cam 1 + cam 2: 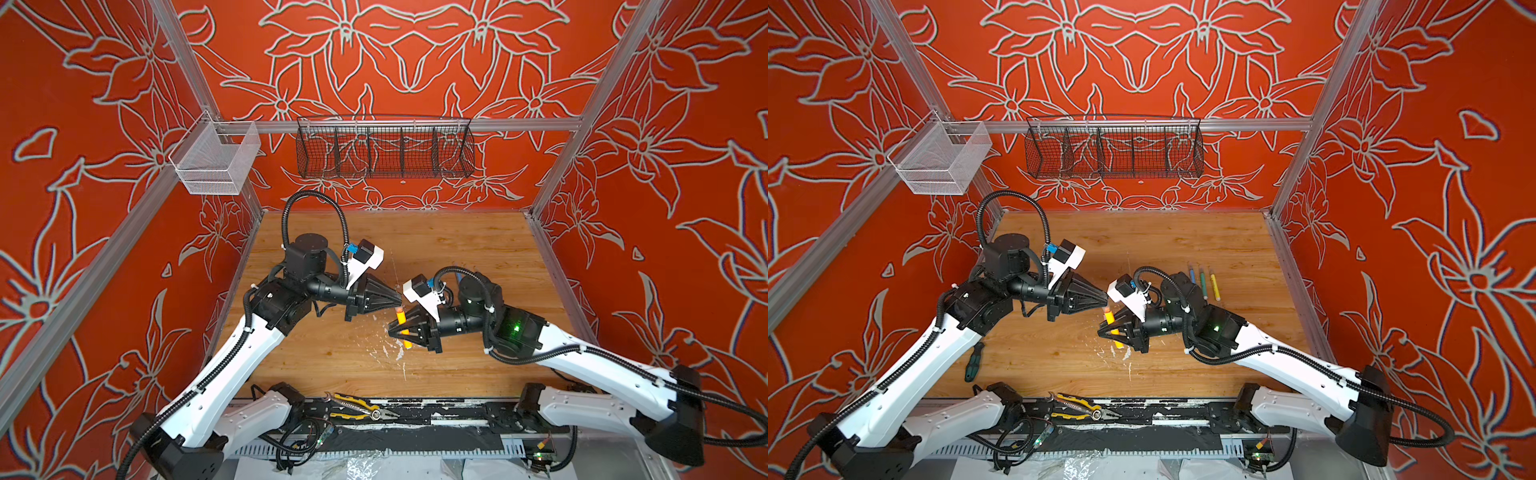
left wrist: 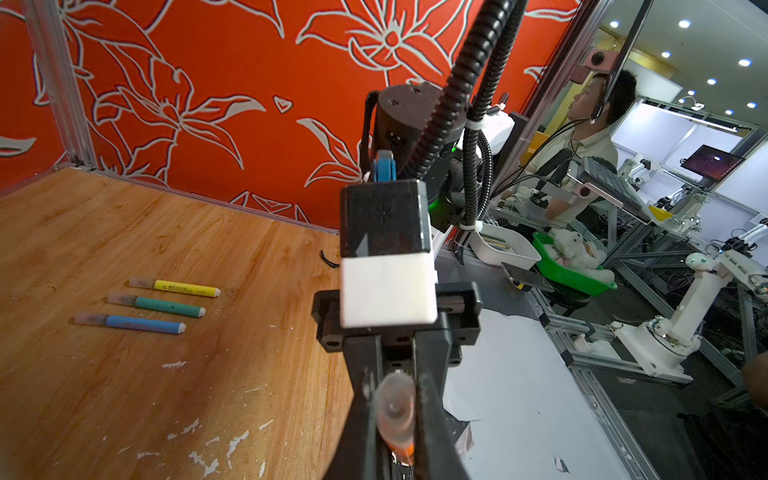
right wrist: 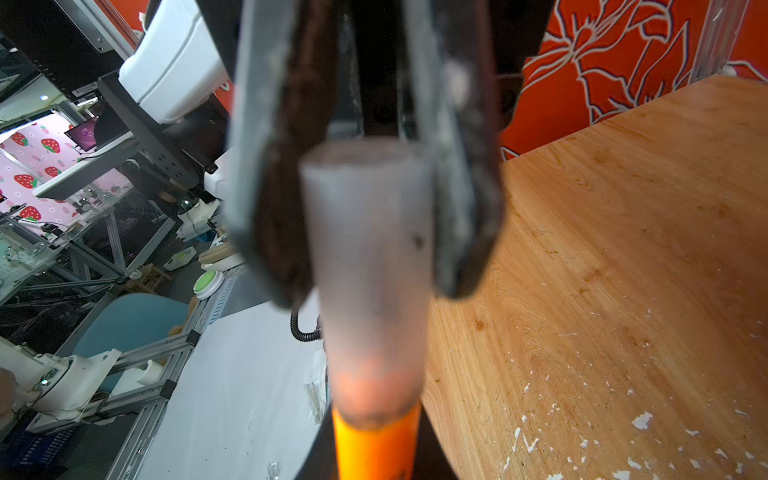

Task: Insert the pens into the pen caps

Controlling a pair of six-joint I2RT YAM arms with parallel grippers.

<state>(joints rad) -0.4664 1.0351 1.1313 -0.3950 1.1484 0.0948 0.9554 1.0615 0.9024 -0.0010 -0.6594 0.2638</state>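
Note:
My left gripper (image 1: 399,301) (image 1: 1104,302) (image 2: 394,386) is shut on a clear pen cap (image 2: 392,409) (image 3: 368,270). The cap sits over the tip of the orange pen (image 1: 401,323) (image 1: 1110,320) (image 3: 374,449). My right gripper (image 1: 395,329) (image 1: 1103,331) (image 3: 374,465) is shut on that pen's barrel, just above the table's middle. The left gripper's fingers (image 3: 270,174) clamp the cap's far end. Blue (image 1: 1192,275) (image 2: 137,323), green (image 1: 1202,282) (image 2: 166,305) and yellow (image 1: 1214,286) (image 2: 187,287) pens lie side by side at the right, each with a clear cap on one end.
A green-handled screwdriver (image 1: 974,361) lies by the left arm. Yellow-and-black pliers (image 1: 361,409) (image 1: 1079,407) rest on the front rail. White flecks (image 1: 392,349) dot the wood under the grippers. A black wire basket (image 1: 384,149) and a white mesh basket (image 1: 216,160) hang on the walls.

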